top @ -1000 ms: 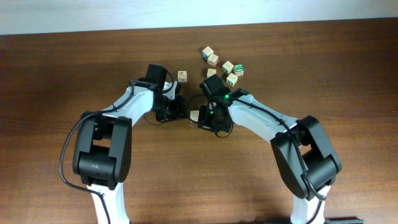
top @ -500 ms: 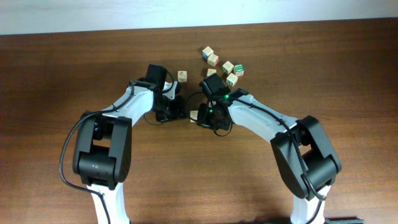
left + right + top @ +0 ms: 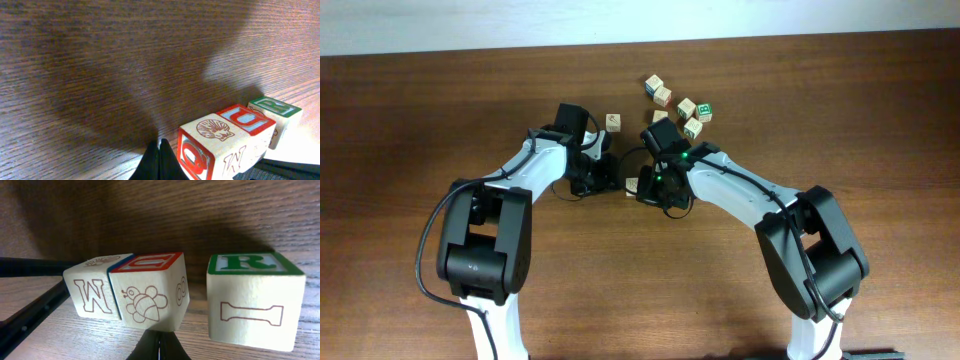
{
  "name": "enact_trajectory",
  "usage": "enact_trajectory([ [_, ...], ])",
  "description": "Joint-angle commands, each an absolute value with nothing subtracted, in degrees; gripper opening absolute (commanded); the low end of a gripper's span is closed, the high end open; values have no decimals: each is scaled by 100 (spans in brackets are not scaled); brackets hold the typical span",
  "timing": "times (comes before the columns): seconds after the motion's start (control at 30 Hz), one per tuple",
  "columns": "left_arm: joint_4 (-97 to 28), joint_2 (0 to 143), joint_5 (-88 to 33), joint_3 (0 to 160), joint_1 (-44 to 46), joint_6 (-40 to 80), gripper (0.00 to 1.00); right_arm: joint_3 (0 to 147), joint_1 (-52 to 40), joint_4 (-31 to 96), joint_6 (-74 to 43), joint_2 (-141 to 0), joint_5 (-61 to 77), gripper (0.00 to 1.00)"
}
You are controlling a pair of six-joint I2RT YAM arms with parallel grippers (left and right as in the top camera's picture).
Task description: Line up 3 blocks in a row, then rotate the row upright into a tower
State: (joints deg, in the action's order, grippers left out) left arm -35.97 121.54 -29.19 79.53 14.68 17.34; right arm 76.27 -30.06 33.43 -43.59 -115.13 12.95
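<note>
Three blks sit in a row mid-table, btw the two grippers. M blk point(image 3: 92, 297) and U blk point(image 3: 150, 292) touch side to side. R blk point(image 3: 255, 305), green top, stands just beside U blk w/ a clear gap. All three rest flat on the table point(image 3: 410, 130); U blk is turned a bit off the row line.

The left gripper point(image 3: 159, 157), tips pressed together and holding nothing, is low at the red O side of M blk. The right gripper point(image 3: 160, 347), also pressed shut and empty, is just in front of U blk's bottom edge; contact unclear.

Overhead, the gripper heads hide most of the row. A lone blk point(image 3: 613, 121) lies near, further back. A cluster point(image 3: 680, 105) of loose blks is back-right, apart from the row. Wide bare wood lies to the front and both sides; the back edge is past the cluster.
</note>
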Motion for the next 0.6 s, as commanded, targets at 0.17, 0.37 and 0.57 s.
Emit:
enact_trajectory([
  [0.17,-3603,12300,-2980,7975,1492,1640,0,7596,-3035,3319,-4397,-11563,1393,4],
  [0.37,-3605,12300,-2980,7975,1492,1621,0,8034,-3028,4211,-3942,-11290,1638,4],
  [0.57,-3605,12300,-2980,7975,1492,1577,0,8193,-2869,4941,-3944,-11107,517,4],
])
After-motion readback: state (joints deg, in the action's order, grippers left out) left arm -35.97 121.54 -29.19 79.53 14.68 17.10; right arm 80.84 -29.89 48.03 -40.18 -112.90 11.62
